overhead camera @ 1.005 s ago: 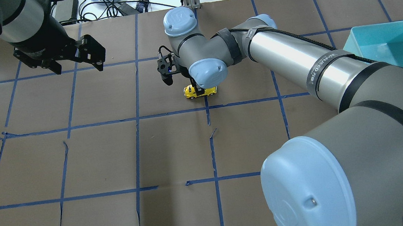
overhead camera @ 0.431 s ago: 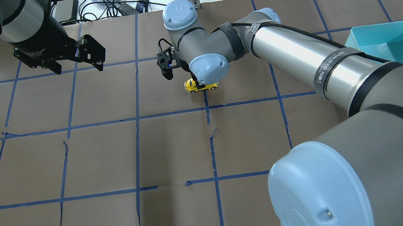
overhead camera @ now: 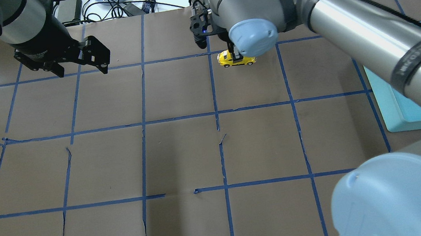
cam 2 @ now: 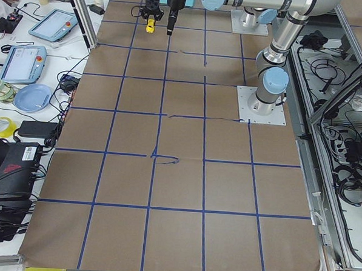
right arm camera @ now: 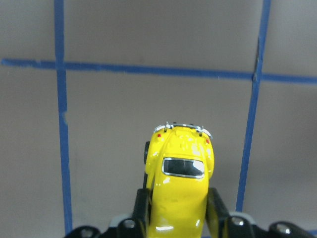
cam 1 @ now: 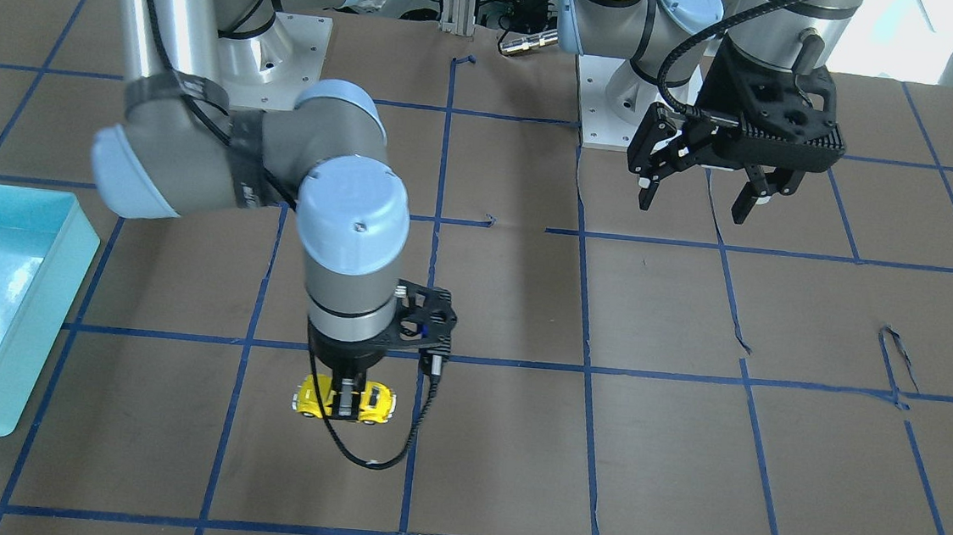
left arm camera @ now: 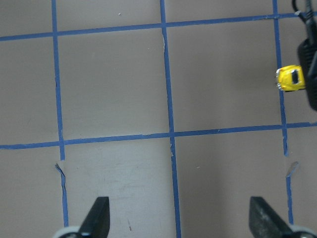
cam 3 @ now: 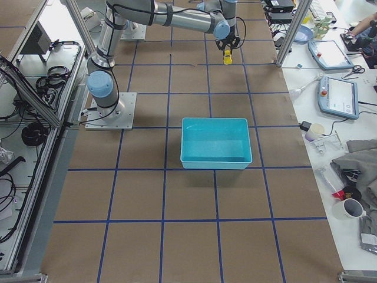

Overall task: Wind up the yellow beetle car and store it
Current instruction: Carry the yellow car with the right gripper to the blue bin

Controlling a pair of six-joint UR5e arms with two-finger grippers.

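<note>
The yellow beetle car (cam 1: 364,401) is small and glossy, with dark windows. My right gripper (cam 1: 344,403) is shut on its sides and points straight down. The car hangs well above the brown table; its wheels do not touch. It also shows in the overhead view (overhead camera: 245,60), held by the right gripper (overhead camera: 236,57). In the right wrist view the car (right arm camera: 181,178) sits between the fingers (right arm camera: 140,208). My left gripper (overhead camera: 82,72) is open and empty, hovering far to the car's left; it also shows in the front view (cam 1: 694,201).
A teal bin (overhead camera: 398,114) stands at the table's right side, also in the front view (cam 1: 72,270) and the right-side view (cam 3: 215,144). Blue tape lines grid the brown paper, with small tears. Clutter lies beyond the far edge.
My right gripper has carried the car away from the robot and to the right in the overhead view, across a tape line. The left arm has not moved.
</note>
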